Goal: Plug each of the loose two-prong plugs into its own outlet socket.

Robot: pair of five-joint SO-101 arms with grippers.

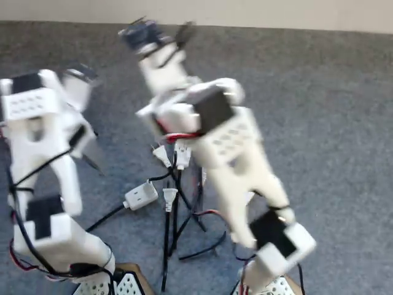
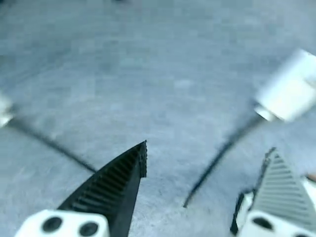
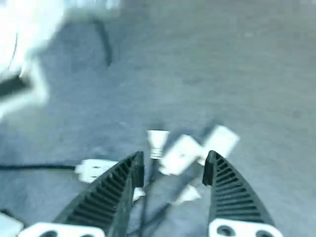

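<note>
The left end effector (image 2: pixel 207 146) hangs over the grey carpet (image 2: pixel 163 64) with its jaws spread wide and nothing between them. In the left wrist view a white cable end (image 2: pixel 289 94) lies on the carpet beyond the fingertips, with a thin black lead (image 2: pixel 217 158) trailing back from it; it is too blurred to tell whether it is a plug or a socket. The right end effector (image 3: pixel 175 155) is held well above the tangle of cords, its jaws partly open and empty. In the right wrist view, far below the fingertips, there are a small white plug (image 3: pixel 157 143) and two white blocks (image 3: pixel 180 154) lying close together. In the high view one outlet socket (image 1: pixel 141 195) rests on the carpet between the two arms, its black cord (image 1: pixel 104 216) running off toward the base of the left arm (image 1: pixel 43 141). A loose plug (image 1: pixel 169 198) lies just beside the socket, apart from it and not plugged in. A second plug (image 1: pixel 161 153) and another outlet socket (image 1: pixel 182 152) sit side by side a little farther away, right at the edge of the raised right arm (image 1: pixel 239 166), which hides part of the cluster. Their black cables (image 1: pixel 175 227) run together toward the arm bases
</note>
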